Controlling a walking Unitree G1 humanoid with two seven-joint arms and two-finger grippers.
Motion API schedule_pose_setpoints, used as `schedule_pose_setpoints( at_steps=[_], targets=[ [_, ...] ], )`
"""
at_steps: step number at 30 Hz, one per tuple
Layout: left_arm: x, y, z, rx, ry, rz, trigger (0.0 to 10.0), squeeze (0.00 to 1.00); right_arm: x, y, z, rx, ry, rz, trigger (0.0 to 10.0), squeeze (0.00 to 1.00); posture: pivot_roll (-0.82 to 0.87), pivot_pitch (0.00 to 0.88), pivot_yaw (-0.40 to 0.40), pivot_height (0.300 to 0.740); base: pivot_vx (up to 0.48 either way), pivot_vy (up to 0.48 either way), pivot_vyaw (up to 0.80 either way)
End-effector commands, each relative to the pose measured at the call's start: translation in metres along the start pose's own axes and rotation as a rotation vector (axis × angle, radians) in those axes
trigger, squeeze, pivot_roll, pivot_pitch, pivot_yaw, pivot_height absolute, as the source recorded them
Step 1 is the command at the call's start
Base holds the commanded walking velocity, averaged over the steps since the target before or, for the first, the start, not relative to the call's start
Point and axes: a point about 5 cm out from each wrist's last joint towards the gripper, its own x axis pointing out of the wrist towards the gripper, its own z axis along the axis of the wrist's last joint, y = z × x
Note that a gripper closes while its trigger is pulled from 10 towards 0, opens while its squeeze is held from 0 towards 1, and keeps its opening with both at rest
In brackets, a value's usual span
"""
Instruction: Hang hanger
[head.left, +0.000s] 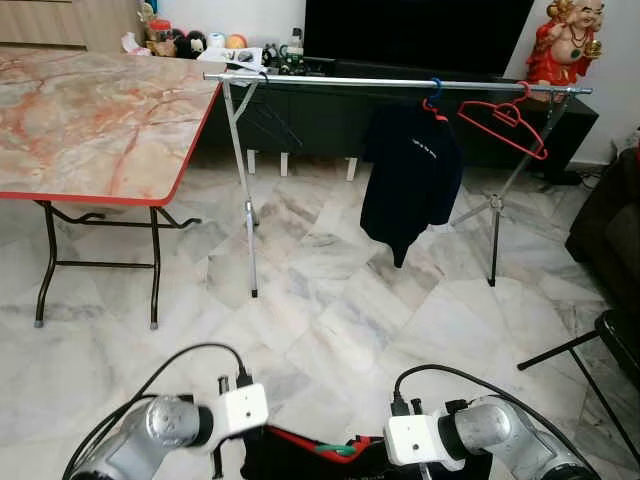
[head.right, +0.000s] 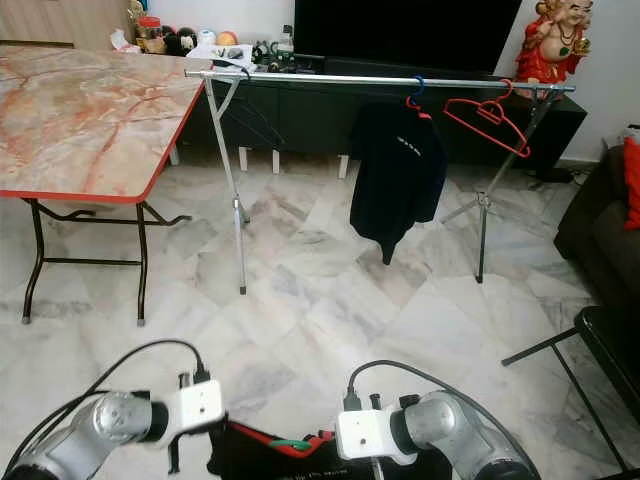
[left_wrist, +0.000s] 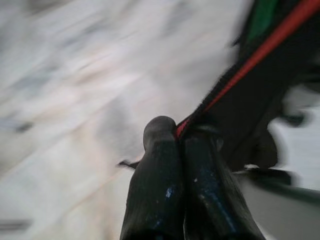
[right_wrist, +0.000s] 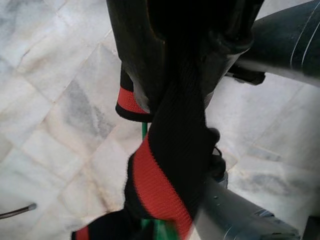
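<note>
carrying step: left gripper (left_wrist: 177, 137) clenched on the garment (head.left: 300, 452), right gripper closed on it too; next, walk to the rail (head.left: 400, 84) and hook on.

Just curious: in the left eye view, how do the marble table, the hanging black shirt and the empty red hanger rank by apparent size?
1. marble table, though nearer the camera
2. black shirt
3. red hanger

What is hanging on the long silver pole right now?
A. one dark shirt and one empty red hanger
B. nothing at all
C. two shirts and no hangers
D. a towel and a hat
A: a dark shirt hangs on the pole, with an empty red hanger beside it.
</note>
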Motion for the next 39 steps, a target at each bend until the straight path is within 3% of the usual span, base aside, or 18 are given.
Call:
schedule_pose_setpoints(
  at_steps=[1,2,3,6,10,14,17,26,27,28,30,31,33,34,35,36,37,39],
  targets=[
    [-0.020,0.039,-0.021,-0.023,0.165,0.251,0.0,0.00,-0.002,0.016,-0.014,0.021,0.062,0.098,10.0,0.00,0.07,0.066,-0.081,0.740,0.000,0.000,0.00],
    [-0.020,0.039,-0.021,-0.023,0.165,0.251,0.0,0.00,-0.002,0.016,-0.014,0.021,0.062,0.098,10.0,0.00,0.07,0.066,-0.081,0.740,0.000,0.000,0.00],
    [-0.026,0.050,-0.030,-0.007,0.265,0.343,0.0,0.00,-0.001,0.015,-0.015,0.023,0.080,0.072,10.0,0.00,0.07,0.067,-0.080,0.740,0.000,0.000,0.00],
    [-0.031,0.050,-0.043,0.010,0.383,0.353,0.0,0.00,-0.001,0.008,-0.017,0.027,0.116,-0.015,10.0,0.00,0.07,0.067,-0.080,0.740,0.000,0.000,0.00],
    [-0.033,0.038,-0.058,0.003,0.477,0.273,0.0,0.00,-0.003,-0.002,-0.017,0.044,0.116,-0.136,10.0,0.00,0.08,0.068,-0.078,0.740,0.000,0.000,0.00],
    [-0.030,0.011,-0.068,-0.038,0.519,0.087,0.0,0.00,-0.008,-0.011,-0.013,0.102,0.061,-0.264,10.0,0.00,0.07,0.072,-0.074,0.740,0.000,0.000,0.00],
    [-0.027,-0.015,-0.064,-0.019,0.467,-0.137,0.0,0.00,-0.012,-0.014,-0.014,0.136,0.039,-0.307,10.0,0.00,0.07,0.073,-0.072,0.740,0.000,0.000,0.00],
    [-0.020,-0.028,-0.040,-0.079,0.302,-0.244,0.0,0.00,-0.019,-0.023,-0.012,0.148,0.022,-0.337,10.0,0.00,0.07,0.072,-0.072,0.740,0.000,0.000,0.00],
    [-0.019,-0.030,-0.032,-0.099,0.238,-0.269,0.0,0.00,-0.020,-0.025,-0.012,0.145,0.027,-0.340,10.0,0.00,0.07,0.073,-0.072,0.740,0.000,0.000,0.00],
    [-0.019,-0.034,-0.014,-0.112,0.104,-0.324,0.0,0.00,-0.021,-0.029,-0.011,0.136,0.030,-0.348,10.0,0.00,0.08,0.072,-0.071,0.740,0.000,0.000,0.00],
    [-0.020,-0.035,-0.006,-0.101,0.043,-0.346,0.0,0.00,-0.021,-0.031,-0.009,0.134,0.023,-0.345,10.0,0.00,0.08,0.072,-0.071,0.740,0.000,0.000,0.00],
    [-0.019,-0.033,-0.003,-0.093,0.026,-0.332,2.0,0.00,-0.021,-0.031,-0.007,0.133,0.010,-0.338,10.0,0.00,0.08,0.071,-0.071,0.740,0.000,0.000,0.00],
    [-0.019,-0.032,-0.002,-0.090,0.019,-0.323,2.0,0.00,-0.020,-0.032,-0.006,0.133,0.003,-0.333,10.0,0.00,0.08,0.071,-0.071,0.740,0.000,0.000,0.00],
    [-0.018,-0.029,0.000,-0.095,0.008,-0.296,10.0,0.00,-0.019,-0.031,-0.004,0.124,-0.005,-0.314,10.0,0.00,0.08,0.071,-0.072,0.740,0.000,0.000,0.00],
    [-0.017,-0.025,0.002,-0.098,-0.007,-0.267,10.0,0.00,-0.018,-0.030,-0.002,0.118,-0.011,-0.294,10.0,0.00,0.08,0.071,-0.073,0.740,0.000,0.000,0.00],
    [-0.016,-0.022,0.004,-0.104,-0.019,-0.244,10.0,0.45,-0.016,-0.029,-0.002,0.111,-0.013,-0.275,10.0,0.00,0.08,0.071,-0.073,0.740,0.000,0.000,0.00],
    [-0.016,-0.021,0.005,-0.112,-0.030,-0.231,10.0,1.00,-0.015,-0.027,-0.001,0.106,-0.014,-0.254,10.0,0.00,0.08,0.071,-0.073,0.740,0.000,0.000,0.00],
    [-0.018,-0.021,0.007,-0.129,-0.049,-0.244,10.0,1.00,-0.013,-0.024,-0.001,0.098,-0.014,-0.223,10.0,0.00,0.08,0.071,-0.074,0.740,0.000,0.000,0.00]
  ],
)
